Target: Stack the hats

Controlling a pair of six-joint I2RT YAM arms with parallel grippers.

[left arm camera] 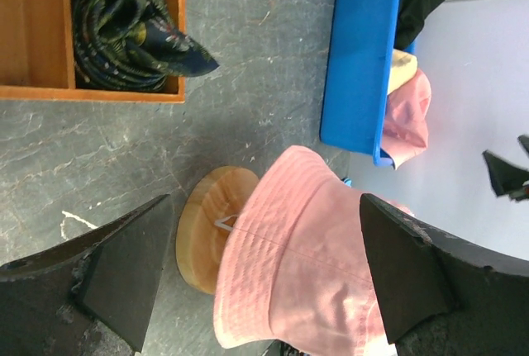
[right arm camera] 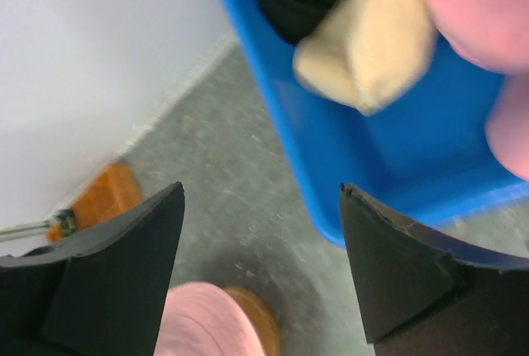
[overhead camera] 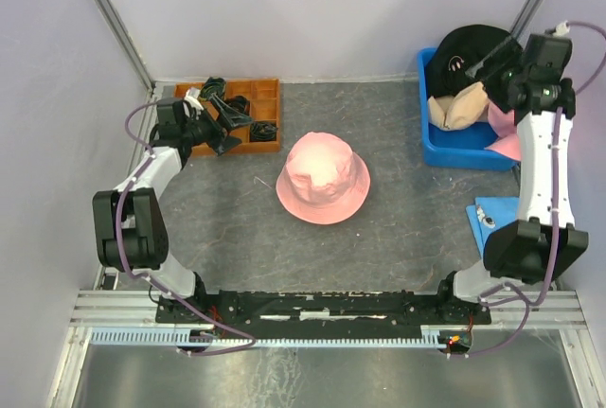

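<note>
Since heaped in the blue bin at the counter's far right, fetch the remaining hats with the right tool, hanging just above them, jaws apart and empty; leave the left tool, wide open and empty, well apart beyond the pink hat on the stand.

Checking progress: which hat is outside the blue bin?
The pink bucket hat on the wooden stand, mid-table; the black, beige and other pink hat lie in the bin.

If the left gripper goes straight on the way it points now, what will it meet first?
Probably the pink hat on the wooden stand: both lie straight ahead of the open left gripper in its wrist view. Depth is unclear.
</note>
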